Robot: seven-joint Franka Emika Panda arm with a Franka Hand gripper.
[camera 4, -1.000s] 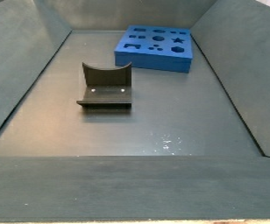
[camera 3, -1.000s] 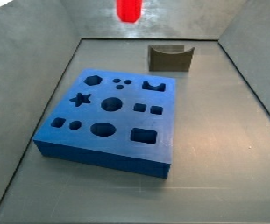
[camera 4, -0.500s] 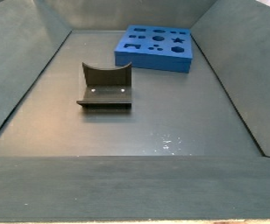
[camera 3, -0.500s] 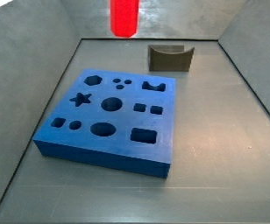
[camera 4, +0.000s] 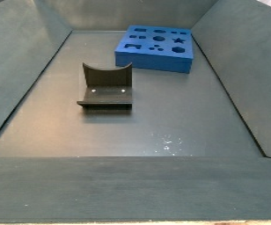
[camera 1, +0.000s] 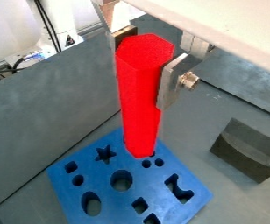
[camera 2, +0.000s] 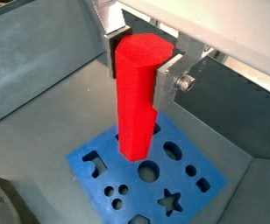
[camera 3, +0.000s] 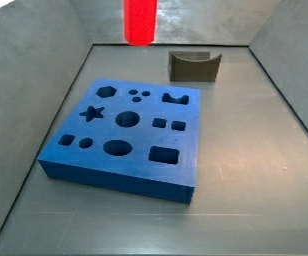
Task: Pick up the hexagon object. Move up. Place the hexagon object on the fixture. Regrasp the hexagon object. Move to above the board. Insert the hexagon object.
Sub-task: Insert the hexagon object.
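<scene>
While gripper (camera 1: 149,83) hangs high over board (camera 1: 90,171), fingers (camera 1: 173,80) clenched on red bar (camera 1: 140,101), upright between them. Advice: centre bar above hexagon hole, keep vertical, descend slowly.

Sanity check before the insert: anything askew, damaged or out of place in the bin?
Nothing stands out. The hexagon object hangs upright, clamped in the hand above the board. The board lies flat, its holes empty and intact. The fixture stands apart from it, empty. Only a few pale specks on the floor.
</scene>
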